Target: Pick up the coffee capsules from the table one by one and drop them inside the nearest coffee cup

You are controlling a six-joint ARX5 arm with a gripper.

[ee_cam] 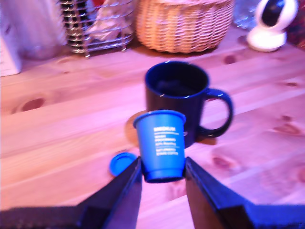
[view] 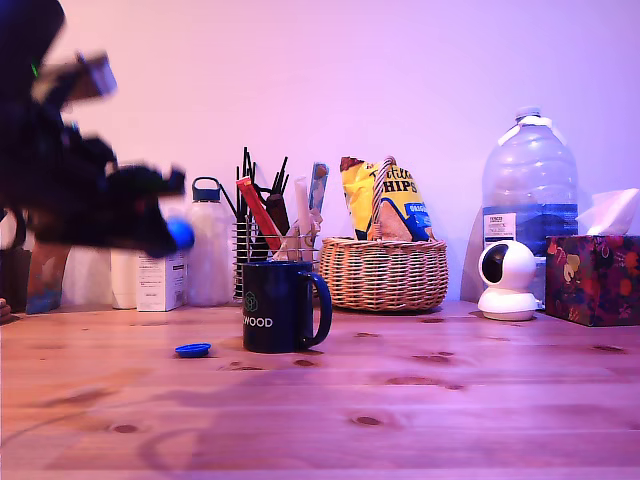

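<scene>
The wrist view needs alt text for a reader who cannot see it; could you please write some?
The gripper holds a blue coffee capsule between its two dark fingers above a wooden table, just short of a dark navy mug. A blue lid lies flat on the table beside the mug; a wicker basket stands behind.

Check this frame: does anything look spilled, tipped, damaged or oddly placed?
Nothing stands out. The gripper holds one blue capsule above the table, the mug stands upright, and a blue lid lies flat beside it. No spill shows on the table.
</scene>
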